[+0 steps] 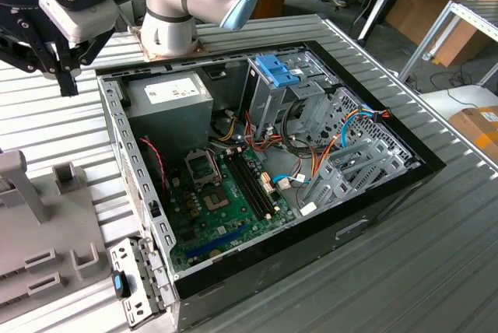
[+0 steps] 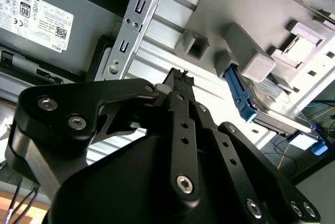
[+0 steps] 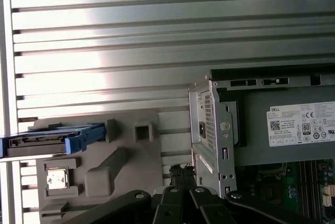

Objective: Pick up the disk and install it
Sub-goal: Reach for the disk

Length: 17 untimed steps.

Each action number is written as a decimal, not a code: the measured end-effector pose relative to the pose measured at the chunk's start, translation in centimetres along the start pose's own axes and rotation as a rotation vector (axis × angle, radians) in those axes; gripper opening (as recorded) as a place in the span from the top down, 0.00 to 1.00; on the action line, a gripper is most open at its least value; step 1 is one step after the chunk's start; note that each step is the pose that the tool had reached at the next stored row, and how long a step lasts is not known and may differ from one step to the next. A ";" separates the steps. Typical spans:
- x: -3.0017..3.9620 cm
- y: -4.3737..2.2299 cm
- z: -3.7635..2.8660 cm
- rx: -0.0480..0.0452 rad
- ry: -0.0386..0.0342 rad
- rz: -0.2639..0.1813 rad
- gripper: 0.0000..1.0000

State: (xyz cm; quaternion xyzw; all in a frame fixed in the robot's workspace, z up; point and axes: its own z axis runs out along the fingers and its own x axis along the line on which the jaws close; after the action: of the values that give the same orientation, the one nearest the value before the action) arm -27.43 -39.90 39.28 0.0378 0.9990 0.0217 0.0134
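Ribbed aluminium desk (image 1: 436, 271) carries an open computer case (image 1: 366, 228) and, at the exterior view's left, a grey fixture (image 1: 54, 232). In both wrist views the disk (image 3: 47, 141) (image 2: 275, 110), blue rails along its edges, sits lodged in that fixture. The hand (image 1: 68, 82) (image 2: 179, 77) (image 3: 181, 170) hangs above the desk between fixture and case corner, fingers pressed together on nothing, apart from the disk.

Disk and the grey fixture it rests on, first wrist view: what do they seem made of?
The disk: body looks like grey metal, with a dull sheen along its edge; its rails are bright blue and matte, likely plastic. The fixture: even flat grey, rounded blocks, no glint, probably plastic, though painted metal cannot be excluded.
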 end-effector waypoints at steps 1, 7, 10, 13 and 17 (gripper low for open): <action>0.06 0.00 0.00 0.0000 -0.0001 0.000 0.89; 0.39 -0.03 -0.01 0.0000 0.0000 0.000 0.89; 0.94 -0.07 -0.02 0.0000 -0.0001 0.000 0.89; 1.33 -0.10 -0.03 -0.0001 -0.0002 0.000 0.89; 1.74 -0.13 -0.05 0.0000 -0.0002 0.000 0.89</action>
State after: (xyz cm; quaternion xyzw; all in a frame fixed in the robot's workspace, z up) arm -29.18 -39.89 39.27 0.0379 0.9990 0.0217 0.0135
